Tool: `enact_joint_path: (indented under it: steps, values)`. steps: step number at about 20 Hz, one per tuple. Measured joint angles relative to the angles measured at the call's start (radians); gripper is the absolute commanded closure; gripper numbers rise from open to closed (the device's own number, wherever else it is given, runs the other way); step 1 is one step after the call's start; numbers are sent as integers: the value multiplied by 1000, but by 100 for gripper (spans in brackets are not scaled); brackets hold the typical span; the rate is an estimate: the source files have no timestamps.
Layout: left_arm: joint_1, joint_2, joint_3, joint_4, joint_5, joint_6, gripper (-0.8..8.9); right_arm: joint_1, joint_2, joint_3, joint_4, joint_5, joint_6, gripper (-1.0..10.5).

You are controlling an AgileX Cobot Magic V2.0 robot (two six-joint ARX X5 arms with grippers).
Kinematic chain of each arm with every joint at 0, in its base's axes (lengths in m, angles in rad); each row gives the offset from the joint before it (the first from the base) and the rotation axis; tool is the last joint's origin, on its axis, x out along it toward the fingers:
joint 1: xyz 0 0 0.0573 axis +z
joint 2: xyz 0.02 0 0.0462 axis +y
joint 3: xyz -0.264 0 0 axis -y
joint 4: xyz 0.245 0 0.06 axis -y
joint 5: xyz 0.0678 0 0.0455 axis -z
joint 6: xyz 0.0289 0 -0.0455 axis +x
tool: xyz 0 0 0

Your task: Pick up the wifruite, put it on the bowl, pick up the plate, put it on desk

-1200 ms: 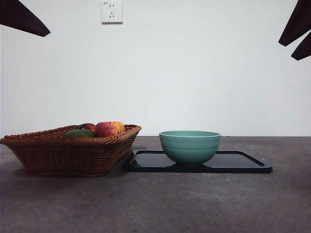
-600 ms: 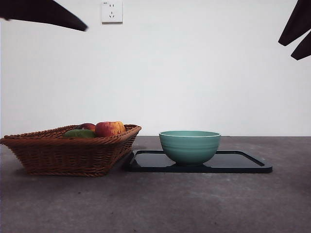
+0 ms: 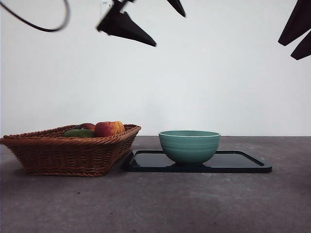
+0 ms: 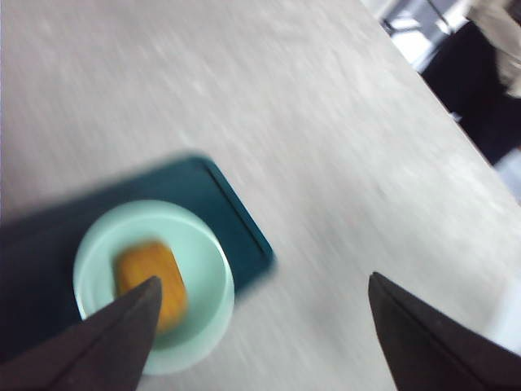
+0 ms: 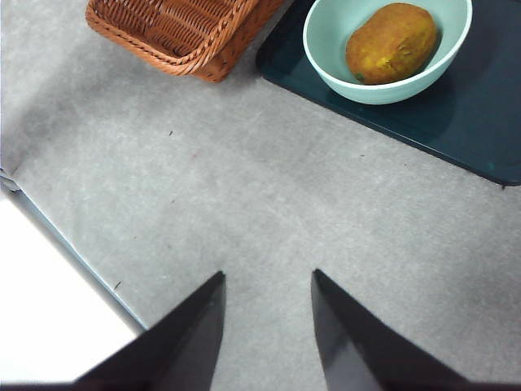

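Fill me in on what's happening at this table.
Nothing is being held. The wifruite already lies in the bowl, which stands on the dark plate beside a basket of fruit. The left gripper hangs open high above the bowl; the right gripper, open, waits over the bare desk.

You see both grippers with matte black, tapered, pointed jaws: left gripper [image 4: 260,326], right gripper [image 5: 264,326]. A thin black cable [image 3: 43,24] loops overhead.

The basket [image 3: 68,150] stands in the lower left of the front view on the desk [image 3: 155,204]. Just right of it lies the tray [image 3: 243,162], with the bowl [image 3: 189,145] on it. The wifruite [image 5: 391,42] lies in the bowl.
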Motion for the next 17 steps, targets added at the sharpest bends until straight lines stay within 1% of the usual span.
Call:
enact_joint_path:
  steps: [4, 7, 9, 12, 14, 17]
  values:
    - [-16, 160, 135, 0, -45, 18, 407, 0, 0, 0, 0, 0, 0, 779]
    - [-30, 279, 202, -2, -89, 30, 409, 0, 0, 0, 0, 0, 0, 779]
    - [-39, 335, 222, -4, -135, 41, 409, 0, 0, 0, 0, 0, 0, 778]
    - [-47, 394, 229, 0, -179, 48, 411, 0, 0, 0, 0, 1, 0, 779]
    - [-53, 428, 230, 0, -204, 57, 411, 0, 0, 0, 0, 1, 0, 778]
    - [-66, 477, 230, 0, -212, 74, 411, 0, 0, 0, 0, 1, 0, 778]
